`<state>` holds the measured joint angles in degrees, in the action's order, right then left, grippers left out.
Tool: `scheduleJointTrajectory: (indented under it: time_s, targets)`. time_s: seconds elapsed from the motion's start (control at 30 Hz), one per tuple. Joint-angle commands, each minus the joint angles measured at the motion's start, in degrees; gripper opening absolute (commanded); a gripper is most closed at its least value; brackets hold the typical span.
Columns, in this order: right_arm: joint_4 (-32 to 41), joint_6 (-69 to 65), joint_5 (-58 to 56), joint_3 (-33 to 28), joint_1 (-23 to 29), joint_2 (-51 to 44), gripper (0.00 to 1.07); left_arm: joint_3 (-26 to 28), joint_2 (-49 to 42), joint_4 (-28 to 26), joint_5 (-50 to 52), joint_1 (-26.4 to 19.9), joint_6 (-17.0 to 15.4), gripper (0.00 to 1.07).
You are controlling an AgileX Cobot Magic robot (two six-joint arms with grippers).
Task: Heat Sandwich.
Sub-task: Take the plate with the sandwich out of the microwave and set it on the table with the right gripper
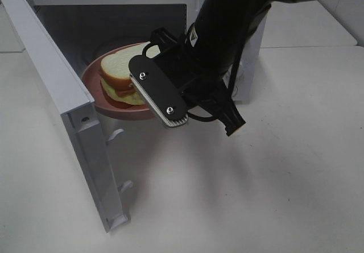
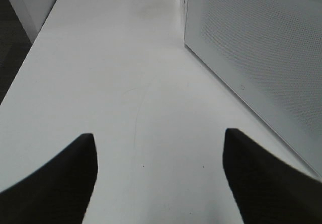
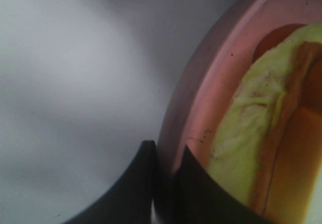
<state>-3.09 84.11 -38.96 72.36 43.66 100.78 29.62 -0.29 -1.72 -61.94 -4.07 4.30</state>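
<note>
The sandwich [image 1: 116, 71], white bread with a tan crust and pale green filling, lies on a round pink plate [image 1: 92, 87]. The plate sits half inside the opening of the white microwave [image 1: 114, 14]. My right gripper [image 1: 143, 81] is shut on the plate's near right rim. Up close, the right wrist view shows the right gripper [image 3: 163, 158] pinching the plate's rim [image 3: 201, 83], with the sandwich filling [image 3: 246, 133] just beyond. My left gripper [image 2: 158, 148] is open and empty over bare table, apart from the plate.
The microwave door [image 1: 62, 94] swings out toward the front left. The microwave's perforated side stands close beside my left gripper. White table [image 1: 273, 185] spreads in front and to the right of the microwave.
</note>
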Motion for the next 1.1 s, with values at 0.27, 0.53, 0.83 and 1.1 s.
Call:
scheduleJointTrajectory:
  time_s: [0.27, 0.53, 0.83, 1.1]
  targets:
    - [-3.55, -7.68, 4.98, -10.49, 2.06, -9.85, 0.0, -0.06, -0.4, -0.34, 0.74, -0.17, -0.52, 0.68]
    - [-3.38, -9.05, 6.53, -19.71, 4.35, -17.76, 0.0, -0.06, -0.4, -0.34, 0.74, -0.17, -0.52, 0.68]
    - [-3.78, -14.95, 6.36, -26.36, 5.21, -24.92, 0.0, -0.06, -0.4, -0.34, 0.74, -0.17, -0.52, 0.68]
    - [-4.81, -23.55, 5.73, -29.74, 5.21, -29.39, 0.0, -0.06, -0.4, -0.34, 0.74, -0.17, -0.52, 0.68]
